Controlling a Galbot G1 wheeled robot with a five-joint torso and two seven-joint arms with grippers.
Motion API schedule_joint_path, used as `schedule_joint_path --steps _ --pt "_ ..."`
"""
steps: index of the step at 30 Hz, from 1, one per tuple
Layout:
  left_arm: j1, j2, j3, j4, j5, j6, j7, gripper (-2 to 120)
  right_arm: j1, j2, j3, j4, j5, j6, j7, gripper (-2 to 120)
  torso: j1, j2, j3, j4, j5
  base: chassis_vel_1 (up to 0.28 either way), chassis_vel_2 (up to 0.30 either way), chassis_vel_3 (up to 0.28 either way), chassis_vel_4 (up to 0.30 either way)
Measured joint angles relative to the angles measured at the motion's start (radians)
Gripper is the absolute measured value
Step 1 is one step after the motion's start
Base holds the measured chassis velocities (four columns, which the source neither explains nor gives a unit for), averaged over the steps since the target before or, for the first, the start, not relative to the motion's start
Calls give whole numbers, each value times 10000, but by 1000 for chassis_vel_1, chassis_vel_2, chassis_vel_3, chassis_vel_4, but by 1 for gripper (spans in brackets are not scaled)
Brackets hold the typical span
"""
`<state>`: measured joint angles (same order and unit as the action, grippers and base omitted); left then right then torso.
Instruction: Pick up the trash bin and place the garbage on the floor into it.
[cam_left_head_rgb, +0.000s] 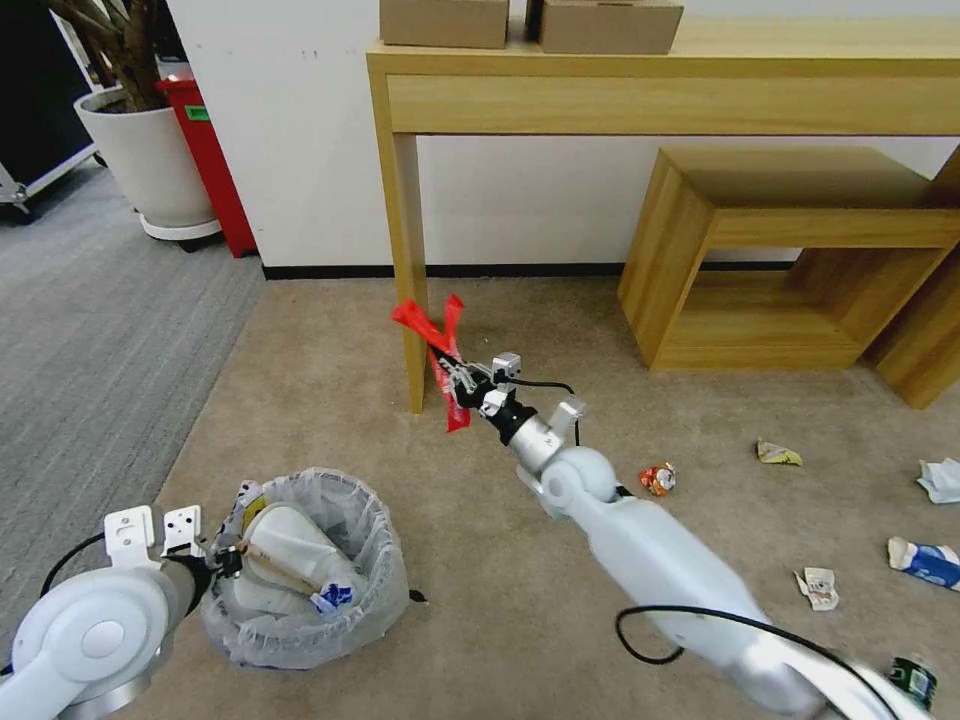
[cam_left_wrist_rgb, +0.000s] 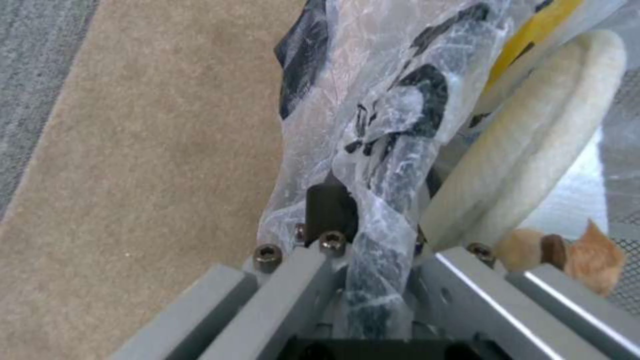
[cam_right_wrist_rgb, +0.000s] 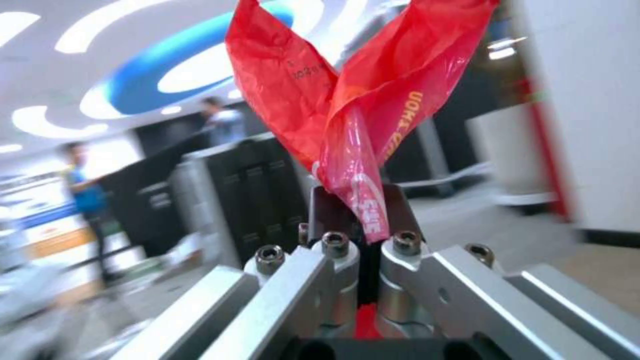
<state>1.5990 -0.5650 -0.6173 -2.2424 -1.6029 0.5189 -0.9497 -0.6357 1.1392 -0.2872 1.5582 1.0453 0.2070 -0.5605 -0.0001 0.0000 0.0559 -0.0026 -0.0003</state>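
Head view: the left gripper (cam_left_head_rgb: 228, 560) sits low at the near left, its jaws pinched on the bagged rim of the bin (cam_left_head_rgb: 305, 570), which is on or just above the beige floor (cam_left_head_rgb: 330, 400); I cannot tell which. White slippers (cam_left_head_rgb: 290, 555) and a wooden stick already lie inside. The right gripper (cam_left_head_rgb: 455, 375) is raised mid-scene near the leg of a wooden worktop (cam_left_head_rgb: 405, 250), jaws closed on a long red wrapper (cam_left_head_rgb: 440, 345) that trails above and below them. More litter lies apart on the floor to the right: a small red wrapper (cam_left_head_rgb: 658, 479), a yellow wrapper (cam_left_head_rgb: 778, 454), crumpled paper (cam_left_head_rgb: 940, 480), a torn scrap (cam_left_head_rgb: 820, 588), a blue-white carton (cam_left_head_rgb: 925, 562) and a bottle (cam_left_head_rgb: 912, 682) with a green label at the near edge.

Left wrist view: the jaws clamp the dark rim through the clear liner; a slipper (cam_left_wrist_rgb: 533, 145) stands just beside, with something yellow behind the plastic. The grip includes slippery film, so the rim might slide or the bin tip if swung fast.

Right wrist view: the wrapper (cam_right_wrist_rgb: 347, 115) is held by a thin fold between closed jaws. The wrapper is light and floppy, so it could flutter, snag the bin's liner or cling to the jaws on release and miss the opening. Yellow lettering runs along one flap and white lettering near the jaws; neither is readable.
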Motion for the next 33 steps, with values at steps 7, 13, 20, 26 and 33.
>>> schedule_joint_path --steps 7,13,20,26,33 --pt "-246 -4 -22 63 -221 -61 -76 0 101 601 -1536 -44 -99 -13 -123 0 0 0 0 7 1 0 0 0 0" --pt "-124 -83 -30 106 -155 -64 -106 0 338 1119 -3043 -728 -483 145 -25 0 0 0 1 7 -2 0 0 0 0" --pt "-134 -25 -74 44 -151 -54 -122 0 368 1476 -3574 -1366 -883 387 259 0 0 0 1 7 -1 0 0 0 0" --pt "-130 -85 -18 3 -107 -72 -134 0 345 1503 -3613 -1597 -1046 432 387 0 0 0 2 5 -1 0 0 0 0" --pt "-127 -272 239 37 135 -40 -133 0 306 1380 -3529 -1621 -1400 433 603 6 0 0 2 5 0 0 0 0 0"
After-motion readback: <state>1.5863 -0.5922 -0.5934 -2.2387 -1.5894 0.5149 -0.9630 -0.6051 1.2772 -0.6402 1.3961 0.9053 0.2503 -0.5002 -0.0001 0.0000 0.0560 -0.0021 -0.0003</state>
